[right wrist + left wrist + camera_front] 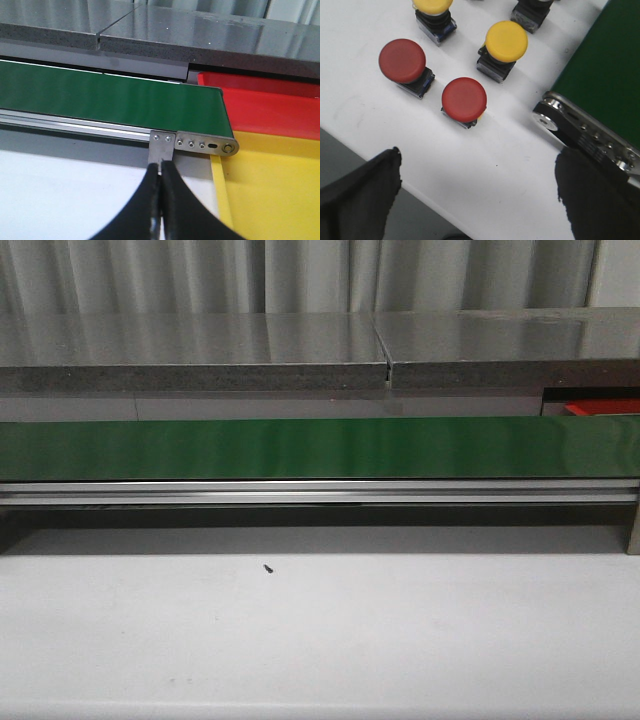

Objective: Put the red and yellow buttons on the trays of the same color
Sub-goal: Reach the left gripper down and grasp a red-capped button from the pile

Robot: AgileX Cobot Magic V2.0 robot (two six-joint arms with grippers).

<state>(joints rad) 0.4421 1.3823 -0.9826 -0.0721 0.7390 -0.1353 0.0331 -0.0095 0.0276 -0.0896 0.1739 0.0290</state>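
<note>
Beside the green conveyor belt [610, 65], buttons waiting, trays bare.

Nothing sorted so far, judging by the views: red tray [270, 102] and yellow tray [275, 185] at the belt's far end show no buttons on the parts in view, so all placing appears left to do. Near the belt's other end, on the white table [485, 165]: nearer red button [464, 99] closest to the belt roller, second red button [402, 61] farther from the belt, yellow button [506, 42] close beside the belt edge, another yellow button [433, 5] cut by the frame. Left gripper [477, 192] spread wide, empty, hovering just short of the nearer red button. Right gripper [161, 200] pressed together, holding nothing, poised by the belt end next to the yellow tray.
</note>
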